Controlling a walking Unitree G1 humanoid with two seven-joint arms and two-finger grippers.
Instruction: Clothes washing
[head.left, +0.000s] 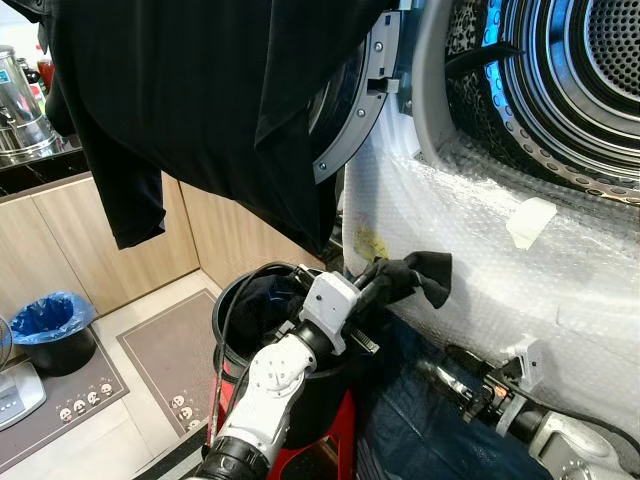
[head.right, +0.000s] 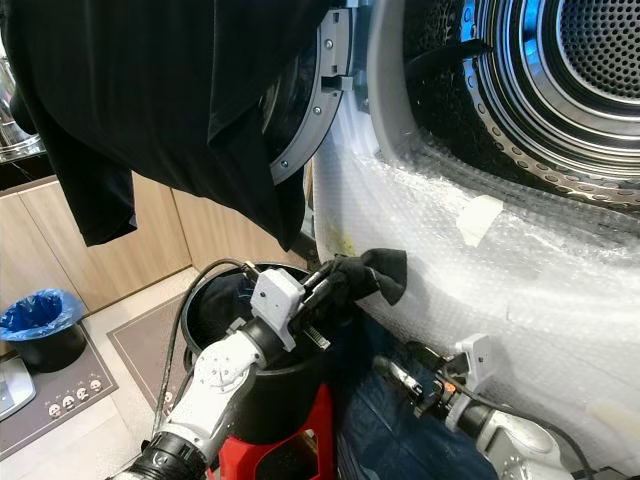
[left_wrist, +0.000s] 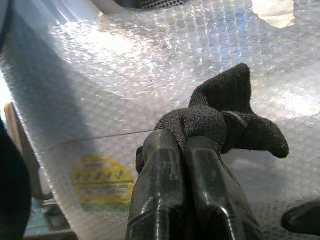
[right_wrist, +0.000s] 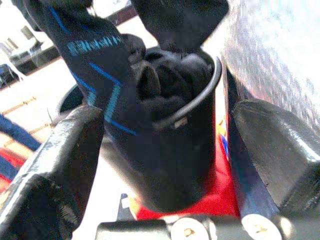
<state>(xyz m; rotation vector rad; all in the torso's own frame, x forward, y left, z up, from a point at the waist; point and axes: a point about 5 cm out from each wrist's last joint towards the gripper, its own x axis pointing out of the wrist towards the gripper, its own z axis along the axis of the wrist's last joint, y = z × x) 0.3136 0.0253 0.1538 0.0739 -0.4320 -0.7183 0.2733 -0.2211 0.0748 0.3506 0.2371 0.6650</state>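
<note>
My left gripper (head.left: 374, 284) is shut on a black sock (head.left: 415, 275), held above the rim of a black bucket (head.left: 232, 312) and close to the bubble-wrapped washer front (head.left: 480, 260). In the left wrist view the sock (left_wrist: 225, 117) bunches over the closed fingertips (left_wrist: 165, 145). My right gripper (head.left: 447, 377) sits low beside the washer, over dark blue cloth (head.left: 420, 425), open. Its wrist view looks between its fingers (right_wrist: 70, 145) at the bucket (right_wrist: 190, 150), full of dark clothes, with a dark blue-striped cloth (right_wrist: 95, 65) hanging just in front. The open drum (head.left: 560, 80) is above right.
A large black shirt (head.left: 200, 90) hangs across the top left, in front of the open washer door (head.left: 350, 130). The bucket stands on a red stool (head.left: 325, 440). A blue-lined bin (head.left: 55, 325), floor mats (head.left: 170, 350) and wooden cabinets (head.left: 70, 240) lie to the left.
</note>
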